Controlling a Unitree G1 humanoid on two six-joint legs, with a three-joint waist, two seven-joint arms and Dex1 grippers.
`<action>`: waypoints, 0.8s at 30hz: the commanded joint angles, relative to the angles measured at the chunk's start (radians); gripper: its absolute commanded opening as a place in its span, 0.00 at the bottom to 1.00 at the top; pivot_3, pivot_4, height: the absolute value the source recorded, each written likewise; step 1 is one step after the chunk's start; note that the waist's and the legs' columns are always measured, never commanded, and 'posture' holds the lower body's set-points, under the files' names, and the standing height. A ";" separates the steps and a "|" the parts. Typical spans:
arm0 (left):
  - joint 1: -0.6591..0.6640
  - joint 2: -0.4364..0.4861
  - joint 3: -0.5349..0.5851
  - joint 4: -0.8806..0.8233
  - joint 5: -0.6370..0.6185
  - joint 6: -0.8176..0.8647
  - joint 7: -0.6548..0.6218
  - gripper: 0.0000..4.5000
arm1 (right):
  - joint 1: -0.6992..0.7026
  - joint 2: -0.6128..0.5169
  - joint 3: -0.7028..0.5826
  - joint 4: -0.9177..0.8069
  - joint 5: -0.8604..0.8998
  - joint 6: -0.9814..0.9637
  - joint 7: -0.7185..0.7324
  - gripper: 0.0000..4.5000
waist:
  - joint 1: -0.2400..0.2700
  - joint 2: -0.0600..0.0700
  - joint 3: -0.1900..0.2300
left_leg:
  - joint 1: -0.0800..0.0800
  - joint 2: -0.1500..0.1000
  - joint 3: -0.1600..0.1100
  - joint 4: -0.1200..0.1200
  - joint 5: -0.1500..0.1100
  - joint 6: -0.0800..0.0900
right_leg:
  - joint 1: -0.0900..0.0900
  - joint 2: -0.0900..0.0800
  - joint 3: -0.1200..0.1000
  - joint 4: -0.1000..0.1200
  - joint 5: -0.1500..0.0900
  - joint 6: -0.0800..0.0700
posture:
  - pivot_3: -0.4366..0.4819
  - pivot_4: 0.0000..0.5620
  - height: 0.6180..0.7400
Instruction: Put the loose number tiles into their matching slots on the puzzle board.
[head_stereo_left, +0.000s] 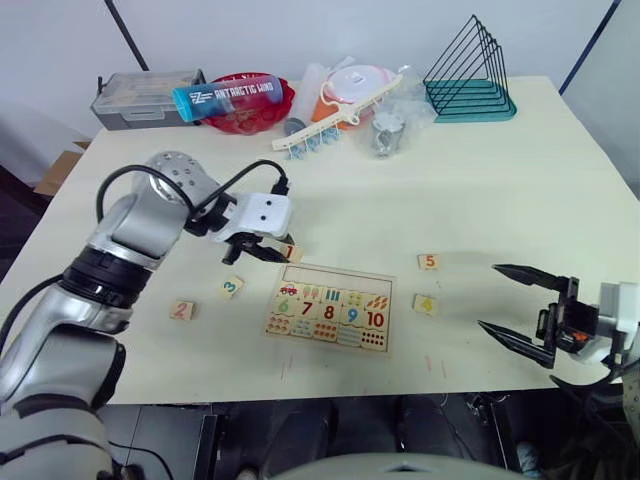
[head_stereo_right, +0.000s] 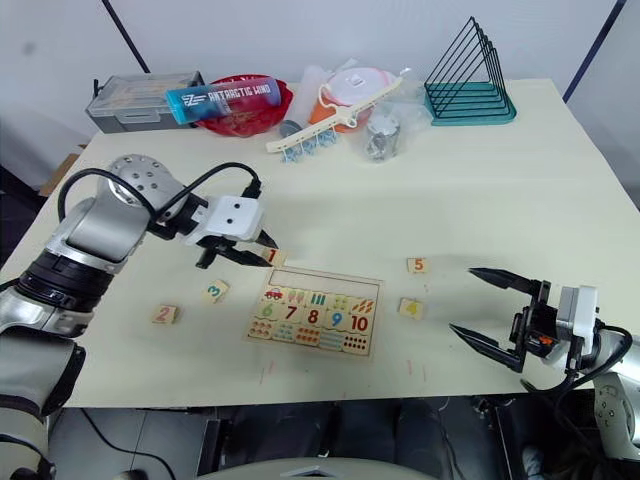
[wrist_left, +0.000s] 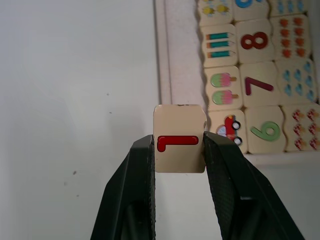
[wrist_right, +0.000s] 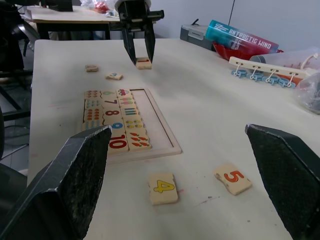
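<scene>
My left gripper (wrist_left: 177, 142) is shut on the tile with a red 1 (wrist_left: 180, 145), holding it low over the table just off the far left corner of the puzzle board (head_stereo_left: 338, 271). The board's row of slots (wrist_right: 156, 120) along its far edge lies empty. Left of the board lie tile 3 (head_stereo_left: 232, 287) and tile 2 (head_stereo_left: 182, 310). To its right are tile 5 (head_stereo_left: 429, 262) and tile 4 (head_stereo_left: 425, 304). My right gripper (head_stereo_left: 520, 305) stands open near the table's front right, a little beyond tile 4, with nothing between its fingers.
Along the table's back edge stand a grey box (head_stereo_left: 140, 97), a red bowl (head_stereo_left: 250, 112) with a blue bottle (head_stereo_left: 228, 97) across it, a white clip rack (head_stereo_left: 330, 125), plastic-wrapped dishes (head_stereo_left: 360, 85) and a teal wire rack (head_stereo_left: 470, 80).
</scene>
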 joint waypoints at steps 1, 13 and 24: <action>0.014 0.012 -0.012 -0.046 0.048 0.023 -0.006 0.20 | 0.003 -0.002 -0.004 -0.047 0.010 -0.006 -0.013 1.00 | -0.001 0.000 0.000 | 0.000 0.000 0.000 0.000 0.000 0.000 | 0.000 0.000 0.000 0.000 0.000 0.000 | 0.48 0.27 1.00; 0.058 -0.049 -0.039 -0.050 0.146 0.074 0.062 0.20 | 0.049 -0.002 0.006 -0.118 0.016 0.009 -0.051 1.00 | 0.003 0.000 0.000 | 0.000 0.000 0.000 0.000 0.000 0.000 | 0.000 0.000 0.000 0.000 0.000 0.000 | 0.48 0.27 1.00; 0.050 -0.084 -0.057 0.011 0.188 0.025 0.067 0.20 | 0.070 -0.008 0.000 -0.129 0.015 0.002 -0.063 1.00 | 0.002 0.000 0.000 | 0.000 0.000 0.000 0.000 0.000 0.000 | 0.000 0.000 0.000 0.000 0.000 0.000 | 0.48 0.27 1.00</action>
